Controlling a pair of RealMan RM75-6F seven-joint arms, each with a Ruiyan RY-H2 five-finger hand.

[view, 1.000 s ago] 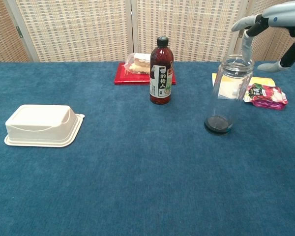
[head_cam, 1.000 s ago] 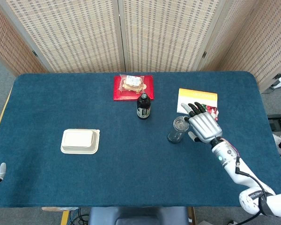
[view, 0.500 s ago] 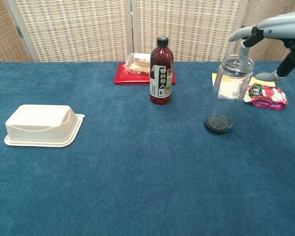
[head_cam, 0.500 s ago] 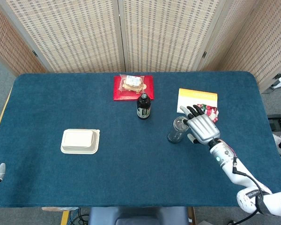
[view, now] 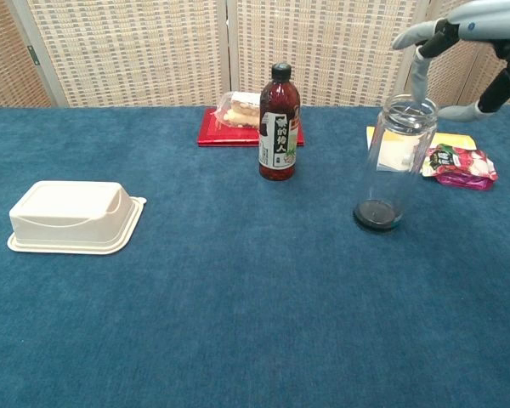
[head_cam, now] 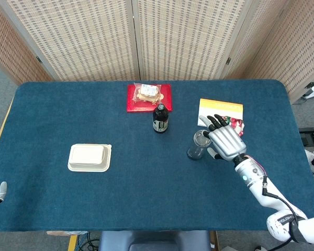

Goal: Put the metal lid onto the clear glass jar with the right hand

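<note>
The clear glass jar (head_cam: 197,145) (view: 394,161) stands upright on the blue cloth, right of centre. No lid lies across its mouth. My right hand (head_cam: 226,140) (view: 459,34) hovers just right of and above the jar top, fingers spread and holding nothing. One fingertip (view: 418,75) points down close to the rim. A small bit of my left hand (head_cam: 0,189) shows at the table's near left edge; its fingertips are visible.
A dark bottle (head_cam: 160,118) (view: 279,123) stands left of the jar, in front of a red tray of wrapped snacks (head_cam: 149,97). A yellow booklet (head_cam: 221,111) and a pink packet (view: 459,164) lie behind the hand. A cream lidded box (head_cam: 89,157) lies far left.
The right hand dipped toward the jar mouth and has now risen slightly. The jar has not moved.
</note>
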